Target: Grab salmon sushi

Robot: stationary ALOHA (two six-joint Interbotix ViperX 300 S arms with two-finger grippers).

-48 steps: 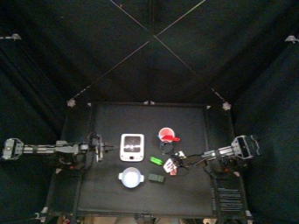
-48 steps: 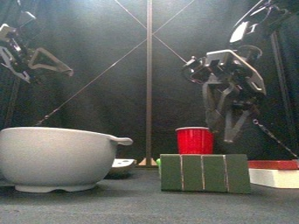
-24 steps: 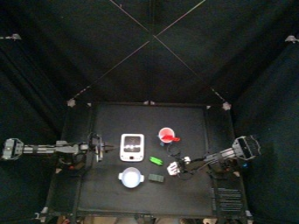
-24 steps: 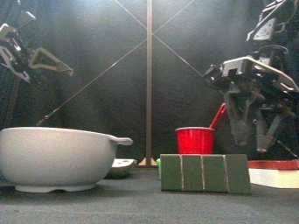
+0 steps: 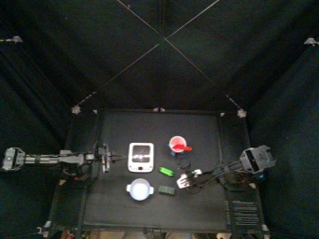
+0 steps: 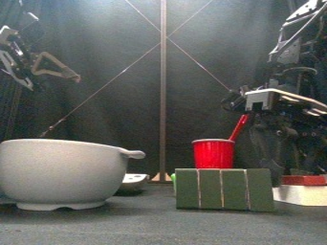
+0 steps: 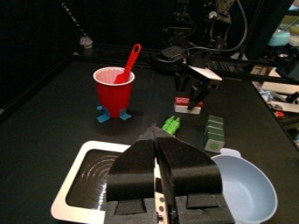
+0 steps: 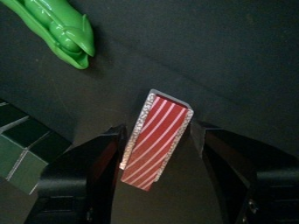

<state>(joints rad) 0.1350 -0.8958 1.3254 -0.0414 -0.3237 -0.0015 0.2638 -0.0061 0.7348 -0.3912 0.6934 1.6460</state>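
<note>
Salmon sushi (image 8: 156, 138) on the table (image 8: 222, 52), between open right end effector (image 8: 160, 149) jaws, near pea pod (image 8: 61, 29).

green block (image 8: 26, 147) and green pod (image 8: 61, 31) flanking salmon sushi (image 8: 156, 137), seemingly clear above

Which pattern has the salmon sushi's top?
Red-orange with thin white diagonal stripes on the salmon sushi; the right wrist view shows it best.

The salmon sushi (image 8: 156, 138) between the right gripper's (image 8: 156, 166) matt black jaws looks like smooth plastic; the green pod (image 8: 59, 26) beyond is glossy.
</note>
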